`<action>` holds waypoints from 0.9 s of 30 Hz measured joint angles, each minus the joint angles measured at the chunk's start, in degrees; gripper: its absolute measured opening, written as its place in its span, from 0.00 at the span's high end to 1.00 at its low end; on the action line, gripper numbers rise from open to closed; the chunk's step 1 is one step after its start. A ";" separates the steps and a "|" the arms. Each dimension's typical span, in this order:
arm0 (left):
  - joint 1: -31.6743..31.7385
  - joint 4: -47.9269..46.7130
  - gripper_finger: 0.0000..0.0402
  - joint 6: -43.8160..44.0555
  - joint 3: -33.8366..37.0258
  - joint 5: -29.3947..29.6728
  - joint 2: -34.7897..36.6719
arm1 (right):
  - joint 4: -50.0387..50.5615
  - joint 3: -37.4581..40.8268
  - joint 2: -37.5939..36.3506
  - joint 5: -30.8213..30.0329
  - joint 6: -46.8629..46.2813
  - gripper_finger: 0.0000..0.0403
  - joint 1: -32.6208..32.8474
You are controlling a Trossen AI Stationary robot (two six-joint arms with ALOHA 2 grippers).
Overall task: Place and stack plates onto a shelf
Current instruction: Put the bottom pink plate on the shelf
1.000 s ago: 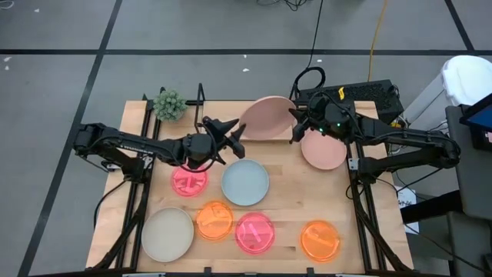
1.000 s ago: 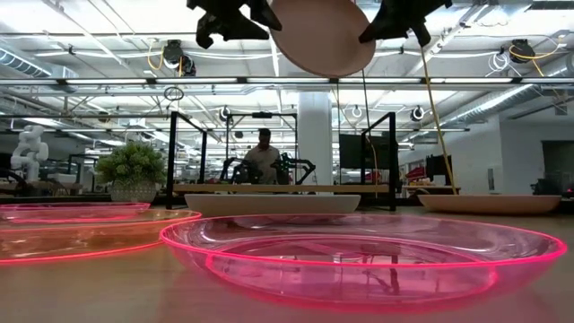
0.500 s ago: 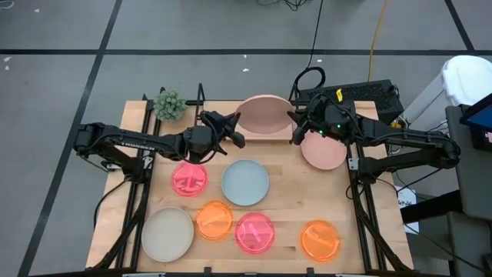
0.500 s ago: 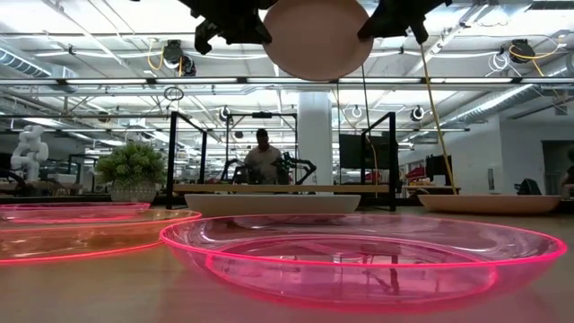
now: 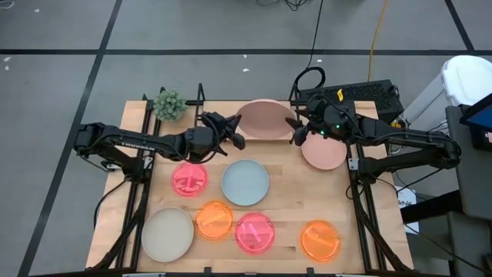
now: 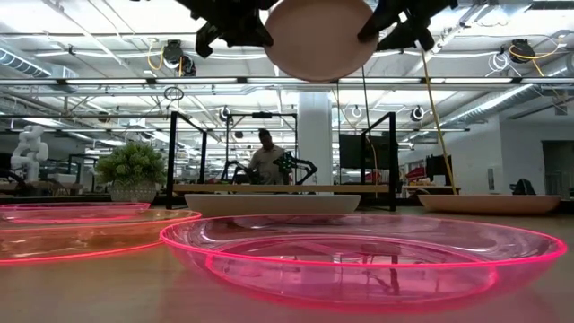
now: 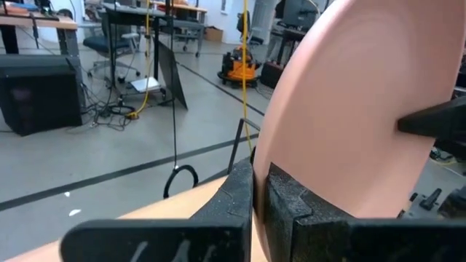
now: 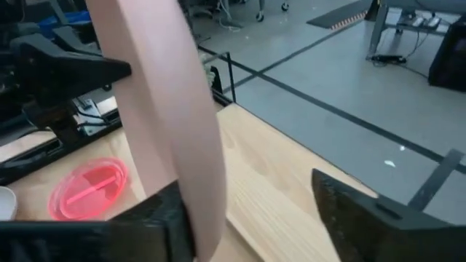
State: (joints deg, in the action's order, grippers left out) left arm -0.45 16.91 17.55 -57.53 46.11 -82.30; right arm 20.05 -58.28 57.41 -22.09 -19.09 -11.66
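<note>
A pale pink plate (image 5: pixel 265 119) is held high above the shelf (image 6: pixel 278 188), a low wood board between black wire frames at the table's far edge. In the low view the plate's (image 6: pixel 316 38) round face is toward the near side. My left gripper (image 5: pixel 237 132) is shut on the plate's left rim. My right gripper (image 5: pixel 297 129) is open at its right rim, one finger (image 8: pixel 171 215) right beside the plate (image 8: pixel 171 109). Whether that finger touches the plate I cannot tell. My left gripper pinches the pale pink plate's rim (image 7: pixel 268 154) on its left side between its two fingers (image 7: pixel 240 193). It comes level from the table's left. The plate stands steeply on edge, lifted clear of the shelf and table.
On the table lie a second pale pink plate (image 5: pixel 323 151), a light blue one (image 5: pixel 245 182), a cream one (image 5: pixel 167 234), two neon pink ones (image 5: pixel 189 179) (image 5: pixel 254 232) and two orange ones (image 5: pixel 214 219) (image 5: pixel 320 239). A small plant (image 5: pixel 169 104) stands left of the shelf. A person (image 6: pixel 265 157) is far behind.
The pale pink plate has tipped from a slant to stand more upright, its face toward the near side, and shifted slightly toward the far edge with my left gripper. My right gripper has opened its fingers at the plate's right rim.
</note>
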 joint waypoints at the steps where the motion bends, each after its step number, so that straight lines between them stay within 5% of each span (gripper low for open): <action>1: 0.00 -0.97 0.97 0.90 -0.01 0.00 0.00 | 0.14 0.00 -0.01 0.00 -0.53 0.38 0.00; 10: 0.69 -11.82 0.97 12.29 -0.01 2.39 0.00 | 1.88 0.00 -0.31 9.04 -3.30 0.22 -0.09; 27: 4.39 -18.85 0.97 27.17 0.00 2.89 0.04 | 12.81 0.00 -6.41 11.69 -3.70 0.21 -0.07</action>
State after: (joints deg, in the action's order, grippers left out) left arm 3.94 -1.94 44.71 -57.53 49.00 -82.26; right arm 32.86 -58.28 51.00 -10.39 -22.78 -11.73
